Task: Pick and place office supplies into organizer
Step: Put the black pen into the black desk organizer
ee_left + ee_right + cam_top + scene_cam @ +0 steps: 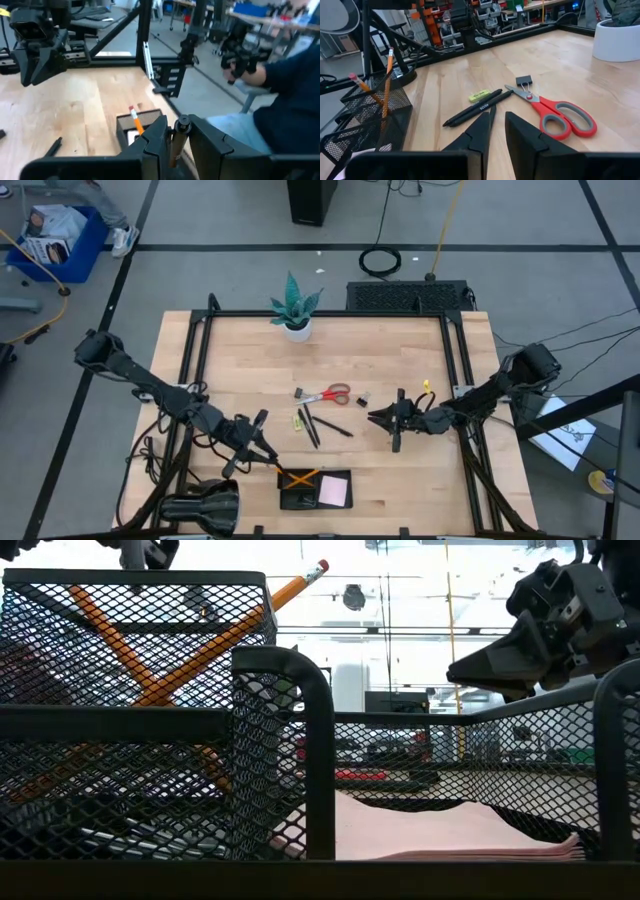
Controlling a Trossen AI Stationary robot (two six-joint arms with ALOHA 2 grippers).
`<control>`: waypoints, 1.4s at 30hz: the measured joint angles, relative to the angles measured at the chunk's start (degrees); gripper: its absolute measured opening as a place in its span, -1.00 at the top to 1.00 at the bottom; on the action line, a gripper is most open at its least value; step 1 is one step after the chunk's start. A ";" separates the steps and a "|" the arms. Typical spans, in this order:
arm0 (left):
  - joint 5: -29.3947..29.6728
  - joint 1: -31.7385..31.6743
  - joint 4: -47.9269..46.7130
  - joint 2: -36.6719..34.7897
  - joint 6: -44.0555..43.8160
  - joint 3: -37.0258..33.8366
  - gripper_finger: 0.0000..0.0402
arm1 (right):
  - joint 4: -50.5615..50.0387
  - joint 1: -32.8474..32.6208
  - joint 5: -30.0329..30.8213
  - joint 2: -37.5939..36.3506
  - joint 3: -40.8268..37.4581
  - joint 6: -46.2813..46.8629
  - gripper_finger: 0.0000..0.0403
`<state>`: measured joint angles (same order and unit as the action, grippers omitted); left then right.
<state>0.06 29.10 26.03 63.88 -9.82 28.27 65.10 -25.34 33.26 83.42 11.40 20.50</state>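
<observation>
Wooden table (230, 360): pen (480, 106) lettering unreadable; scissors (555, 112) unmarked.

Wooden table (240, 360), potted plant (296, 308), scissors (328, 395), pens (318, 424), organizer (314, 490)

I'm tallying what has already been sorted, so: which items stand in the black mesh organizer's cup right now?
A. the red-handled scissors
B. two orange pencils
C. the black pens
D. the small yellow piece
B: two orange wooden pencils lean crossed inside the black mesh organizer, while the red-handled scissors, thin black pens and small yellow piece lie on the wooden table.
</observation>
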 joint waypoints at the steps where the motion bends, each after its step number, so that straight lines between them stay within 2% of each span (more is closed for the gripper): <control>1: 0.02 -0.01 -0.75 -0.02 0.60 0.00 0.62 | -0.04 0.00 0.00 0.00 0.00 0.01 0.75; 7: -0.28 -0.59 -3.41 0.00 4.24 0.00 0.62 | -0.16 0.00 0.00 0.02 0.00 0.03 0.75; 11: -4.71 -0.59 -3.29 0.00 5.74 0.00 0.62 | -0.18 0.00 0.00 0.02 0.00 0.05 0.75; 18: -6.10 -1.40 -3.44 0.08 6.55 0.00 0.62 | -0.20 0.00 0.13 0.04 0.00 -0.01 0.75; 25: -6.08 -1.77 0.36 5.66 11.19 -0.02 0.62 | -0.84 0.00 0.15 0.07 0.00 0.42 0.75; 30: -6.08 -1.77 4.15 9.57 11.23 -0.02 0.62 | -2.33 0.00 0.15 0.07 0.01 2.11 0.75; 39: -5.32 -1.75 5.44 9.25 8.11 -0.04 0.61 | -3.24 0.02 0.13 0.07 0.02 2.83 0.75; 42: -4.62 -1.77 5.28 9.25 6.40 -0.03 0.55 | -3.24 0.02 0.09 0.07 0.02 2.83 0.75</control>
<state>-4.56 27.34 31.31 73.12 -3.42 28.25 61.87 -25.32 33.35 83.48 11.42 23.33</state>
